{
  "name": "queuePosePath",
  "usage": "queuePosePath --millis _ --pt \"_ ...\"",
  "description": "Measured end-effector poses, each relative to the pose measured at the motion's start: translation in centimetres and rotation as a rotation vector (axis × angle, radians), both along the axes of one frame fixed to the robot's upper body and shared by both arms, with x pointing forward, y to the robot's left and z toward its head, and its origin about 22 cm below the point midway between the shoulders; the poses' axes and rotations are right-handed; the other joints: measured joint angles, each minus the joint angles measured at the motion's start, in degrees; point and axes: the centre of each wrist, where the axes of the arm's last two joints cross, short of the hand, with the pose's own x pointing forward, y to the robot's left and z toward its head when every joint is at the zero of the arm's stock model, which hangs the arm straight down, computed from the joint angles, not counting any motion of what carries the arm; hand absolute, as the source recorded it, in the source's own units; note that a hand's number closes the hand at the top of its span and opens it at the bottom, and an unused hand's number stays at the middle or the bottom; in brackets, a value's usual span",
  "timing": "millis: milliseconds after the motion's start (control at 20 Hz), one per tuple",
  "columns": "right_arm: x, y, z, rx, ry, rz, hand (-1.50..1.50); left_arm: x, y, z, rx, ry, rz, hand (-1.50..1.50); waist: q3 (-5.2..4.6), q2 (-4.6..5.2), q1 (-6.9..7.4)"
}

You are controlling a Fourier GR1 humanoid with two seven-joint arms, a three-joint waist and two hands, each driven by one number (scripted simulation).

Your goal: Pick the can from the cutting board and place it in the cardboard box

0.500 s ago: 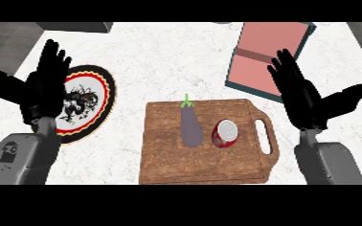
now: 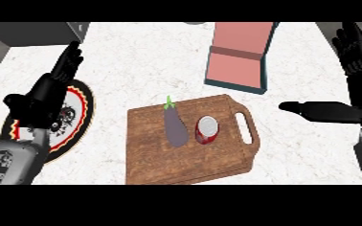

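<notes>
Sitting upright on the cutting board, the can is untouched: red body, pale top, on the board's right half just beside the handle slot. No hand is in contact with it.

An eggplant lies on the same board, just left of the can. Its green stem points to the board's far edge. There's a narrow gap between the two; they don't look to be touching.

The cardboard box sits beyond the board's far right corner, apart from it. It is open, with a pinkish inside and dark teal outer walls.

The right hand is off the board's right side, at the view's edge. Its fingers are straight and spread, pointing away, and the thumb sticks out toward the board at about handle height. It holds nothing and is well clear of the can.

The left hand is left of the board, apart from it, above a plate with a red and yellow rim. Its fingers are straight, close together, angled up and away. It holds nothing.

The board's long side runs roughly left to right on the white marbled counter, handle end toward the right hand.
</notes>
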Motion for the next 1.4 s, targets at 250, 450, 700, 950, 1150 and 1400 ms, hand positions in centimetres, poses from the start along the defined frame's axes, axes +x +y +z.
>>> queuePosePath --millis 250,450,700,950,1150,1400 --pt "-3.6 0.7 1.3 -0.255 -0.056 -0.006 -1.50 -0.7 -0.2 -1.1 0.059 -0.012 -0.122 0.00 0.18 0.67 0.90" --pt "-6.1 1.9 2.0 -0.447 -0.066 0.036 -1.50 -1.2 -0.5 -1.3 0.077 -0.019 -0.168 0.00 0.27 0.94 1.86" --pt "-8.2 3.9 3.2 -0.659 0.057 0.092 -1.50 -0.9 -0.4 -1.7 0.083 -0.030 -0.192 0.00 0.22 1.23 2.67" --pt "-9.2 6.7 4.5 -0.860 0.212 0.156 -1.50 -0.5 -1.3 -1.7 0.092 -0.040 -0.222 0.00 0.12 1.46 4.03" --pt "-9.3 9.7 5.1 -0.970 0.310 0.180 -1.50 -0.2 -1.7 -1.9 0.095 -0.041 -0.237 0.00 0.10 1.54 4.67" --pt "-8.6 13.1 5.0 -1.012 0.352 0.229 -1.50 -0.1 -1.3 -1.4 0.096 -0.042 -0.240 0.00 0.11 1.41 4.91"
